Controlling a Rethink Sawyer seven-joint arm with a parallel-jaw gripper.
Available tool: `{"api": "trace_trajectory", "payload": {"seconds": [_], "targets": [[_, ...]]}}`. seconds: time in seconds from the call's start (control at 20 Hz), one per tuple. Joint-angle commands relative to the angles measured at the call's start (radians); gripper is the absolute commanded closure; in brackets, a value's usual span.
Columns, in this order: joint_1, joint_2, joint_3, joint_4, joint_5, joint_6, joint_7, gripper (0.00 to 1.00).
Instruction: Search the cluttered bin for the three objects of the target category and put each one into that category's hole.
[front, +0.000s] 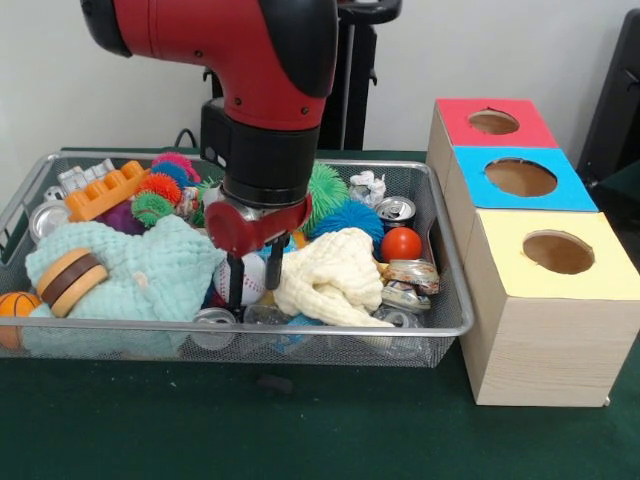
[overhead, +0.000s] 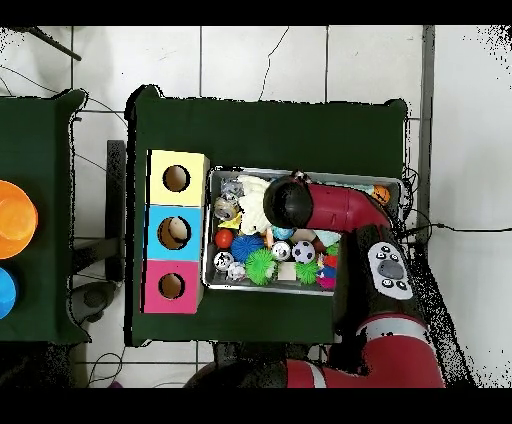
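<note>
We see the hand (front: 252, 290), fingers parted and empty, sunk among the clutter at centre frame of the wire bin (front: 455, 300); closing here, we judge, could snag the white baseball (front: 330, 275) rather than the red ball (front: 401, 244) right of it.

We're in a robotics lab here: a red and black robot arm (front: 250, 90) hangs over a green-covered surface (front: 300, 420) at frame centre, with a wire bin (front: 440, 330) of toys and a three-hole sorting box (front: 540, 300) at right. From overhead, pale floor tiles (overhead: 250, 60) and loose cables (overhead: 455, 228) ring the setup.
</note>
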Motion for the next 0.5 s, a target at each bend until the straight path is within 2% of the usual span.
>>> {"api": "trace_trajectory", "payload": {"seconds": [0.05, 0.5], "targets": [[0.005, -0.009, -0.002, 0.138, -0.004, 0.134, 0.170, 0.00], [0.015, 0.083, 0.001, 0.115, -0.005, 0.046, 0.207, 0.00]]}}
